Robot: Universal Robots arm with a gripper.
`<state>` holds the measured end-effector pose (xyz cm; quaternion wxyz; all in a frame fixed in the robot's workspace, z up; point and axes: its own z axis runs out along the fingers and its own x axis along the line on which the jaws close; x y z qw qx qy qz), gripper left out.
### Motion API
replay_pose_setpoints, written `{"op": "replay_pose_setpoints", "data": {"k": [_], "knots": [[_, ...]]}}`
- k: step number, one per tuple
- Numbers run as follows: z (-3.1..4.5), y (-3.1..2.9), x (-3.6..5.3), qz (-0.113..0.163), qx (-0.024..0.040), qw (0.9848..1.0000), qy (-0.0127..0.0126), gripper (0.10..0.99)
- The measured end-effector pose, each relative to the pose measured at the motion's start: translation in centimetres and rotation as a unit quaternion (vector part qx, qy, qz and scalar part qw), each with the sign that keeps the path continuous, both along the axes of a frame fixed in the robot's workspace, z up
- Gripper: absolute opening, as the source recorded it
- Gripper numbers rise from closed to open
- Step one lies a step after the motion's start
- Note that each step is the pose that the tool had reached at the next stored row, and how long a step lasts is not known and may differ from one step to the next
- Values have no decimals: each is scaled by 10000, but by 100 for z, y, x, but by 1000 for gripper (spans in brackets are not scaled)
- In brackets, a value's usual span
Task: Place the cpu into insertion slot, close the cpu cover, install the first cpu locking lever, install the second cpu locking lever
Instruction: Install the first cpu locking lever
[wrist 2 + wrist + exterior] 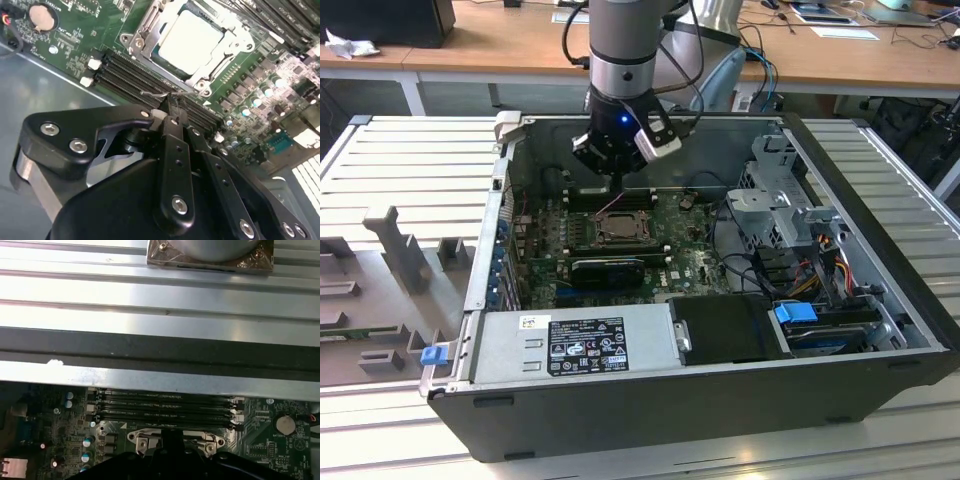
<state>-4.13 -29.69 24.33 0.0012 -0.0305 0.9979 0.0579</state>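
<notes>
Silvery-beige square cpu (619,228) sits mid green mobo (692,262) in exterior view, black gripper (608,178) near. Second wrist view: thin silvery cover frame (142,30) round cpu, jaws drawn together at thin wire lever (155,93). First wrist view: long black RAM slots (165,407) adjacent; if lever slips, you'll likely scrape them.

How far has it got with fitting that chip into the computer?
The cpu already lies seated, with the cpu cover apparently down over its edges. The gripper, shut, is at a thin wire locking lever beside the cover. Left to settle: it is unclear from here whether either lever is latched.
</notes>
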Motion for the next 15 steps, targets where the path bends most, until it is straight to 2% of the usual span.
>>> {"op": "replay_pose_setpoints", "data": {"k": [6,15], "knots": [[-105,24,19,0,0,10000,0,106],[-128,25,36,1,0,10000,0,106]]}}
